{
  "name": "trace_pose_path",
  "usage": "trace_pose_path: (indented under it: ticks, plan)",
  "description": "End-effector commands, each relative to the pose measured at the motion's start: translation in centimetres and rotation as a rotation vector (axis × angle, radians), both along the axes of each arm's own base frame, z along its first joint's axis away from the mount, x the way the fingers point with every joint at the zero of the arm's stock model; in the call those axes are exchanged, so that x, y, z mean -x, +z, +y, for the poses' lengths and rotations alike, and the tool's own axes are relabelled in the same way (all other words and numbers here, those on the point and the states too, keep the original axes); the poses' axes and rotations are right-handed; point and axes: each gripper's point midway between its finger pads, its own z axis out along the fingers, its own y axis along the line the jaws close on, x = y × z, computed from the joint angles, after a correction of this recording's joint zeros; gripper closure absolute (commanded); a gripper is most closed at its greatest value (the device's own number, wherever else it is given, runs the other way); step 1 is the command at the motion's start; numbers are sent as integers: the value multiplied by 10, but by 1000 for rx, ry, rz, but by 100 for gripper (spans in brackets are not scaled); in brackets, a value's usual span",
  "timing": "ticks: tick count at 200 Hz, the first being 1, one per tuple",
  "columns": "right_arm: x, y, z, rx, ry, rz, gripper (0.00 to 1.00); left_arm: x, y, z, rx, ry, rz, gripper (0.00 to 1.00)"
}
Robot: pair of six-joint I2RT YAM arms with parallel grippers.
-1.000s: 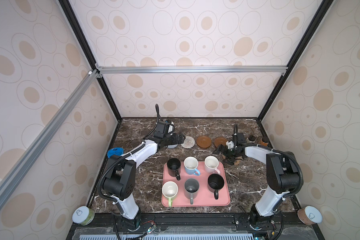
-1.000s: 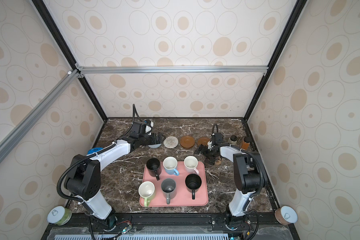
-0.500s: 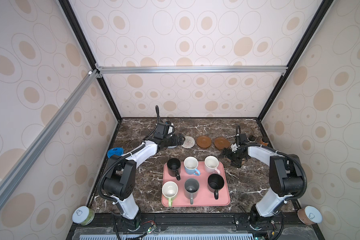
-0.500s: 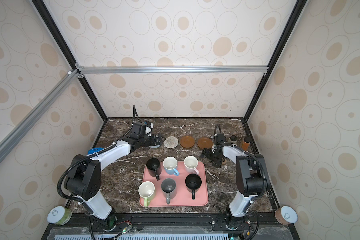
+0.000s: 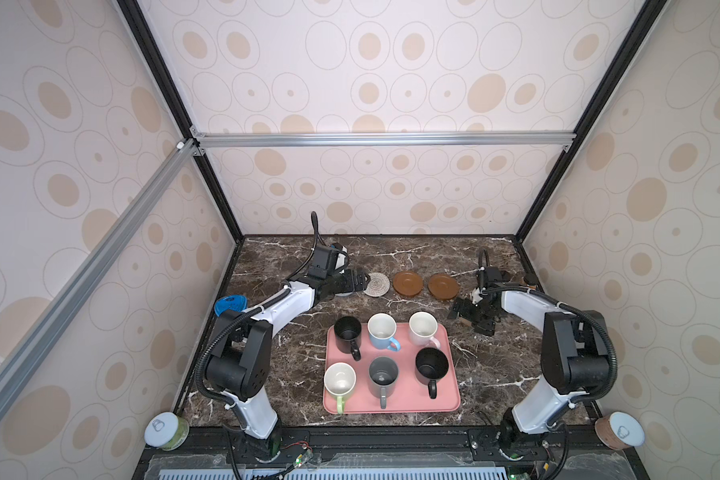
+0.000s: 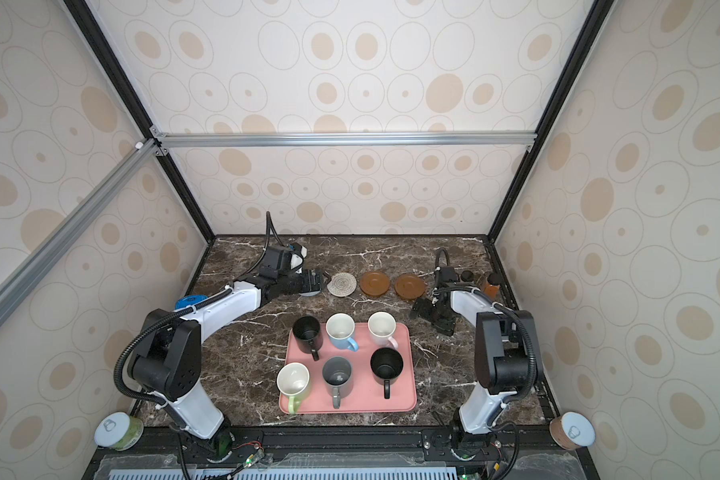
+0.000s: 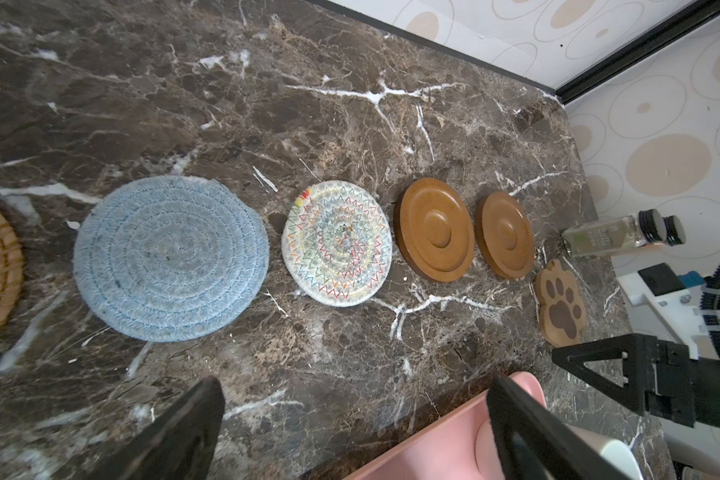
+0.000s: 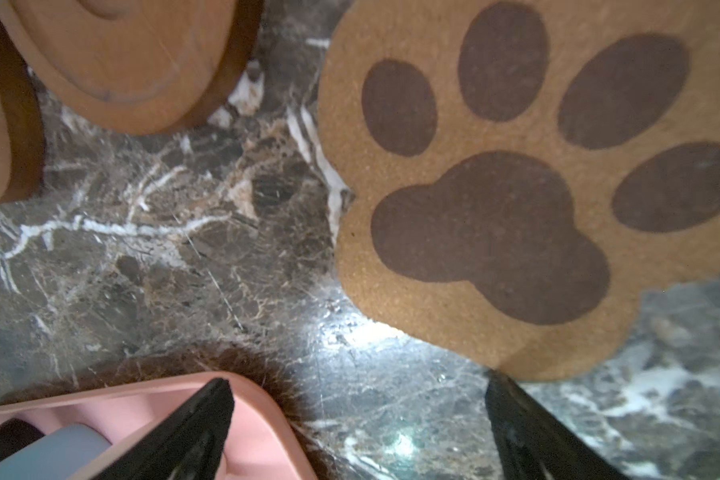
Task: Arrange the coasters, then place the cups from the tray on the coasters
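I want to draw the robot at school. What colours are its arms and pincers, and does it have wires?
The left arm and right arm have smooth white shells with chunky black joints. A ribbed black cable loops beside each. The left pincer and right pincer are black, each with two flat pointed fingers.

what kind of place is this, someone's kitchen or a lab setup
Most likely a robot test booth, not a home: patterned wall panels on an aluminium frame box in a marble-look tabletop, with two robot arms mounted at its front edge beside a pink tray of mugs.
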Motion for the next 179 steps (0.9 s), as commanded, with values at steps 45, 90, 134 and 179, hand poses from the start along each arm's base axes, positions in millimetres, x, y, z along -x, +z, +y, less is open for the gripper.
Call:
trace_pose_path:
  ticks: [45,90,134,179]
  plan:
    - [-29,-1,-12,59,51,2,1,3,16,5,14,9,-36,0]
    - [-26,16,-11,49,53,-25,1,4,16,6,15,10,-36,0]
    - [3,31,-16,76,45,-16,1,3,17,5,21,8,-35,0]
    - [26,15,-30,148,45,44,1,4,15,4,24,3,-31,0]
